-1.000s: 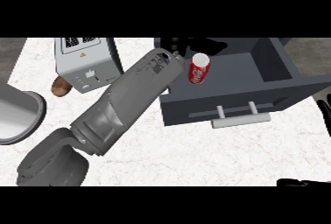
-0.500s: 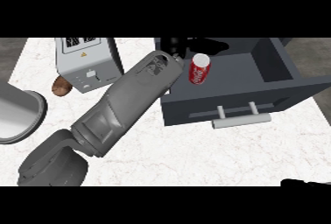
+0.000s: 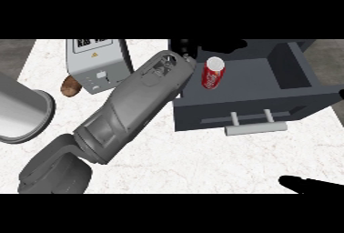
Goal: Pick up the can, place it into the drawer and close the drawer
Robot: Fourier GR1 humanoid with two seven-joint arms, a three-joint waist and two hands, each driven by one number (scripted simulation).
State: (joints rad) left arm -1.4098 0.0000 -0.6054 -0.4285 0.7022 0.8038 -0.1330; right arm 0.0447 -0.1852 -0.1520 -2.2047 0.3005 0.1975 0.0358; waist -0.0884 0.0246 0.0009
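Note:
The red can [image 3: 213,73] stands upright inside the open dark grey drawer [image 3: 295,98], near its front left corner. My left forearm runs from the lower left up to the drawer's left wall. My left hand [image 3: 189,46] hovers just behind and above the can, fingers stretched out to the right and not wrapped round it; the picture's top cuts part of it off. The can's white top shows fully. My right hand [image 3: 310,184] rests open at the lower right edge, well in front of the drawer.
The drawer's pale bar handle [image 3: 252,126] faces me. A grey box-shaped appliance [image 3: 97,61] stands left of the drawer, with a brown item [image 3: 70,86] beside it. A large silver round vessel [image 3: 23,113] sits at the left edge.
The can stays upright in the drawer. My left arm has barely moved, and my right hand shows slightly more at the lower right.

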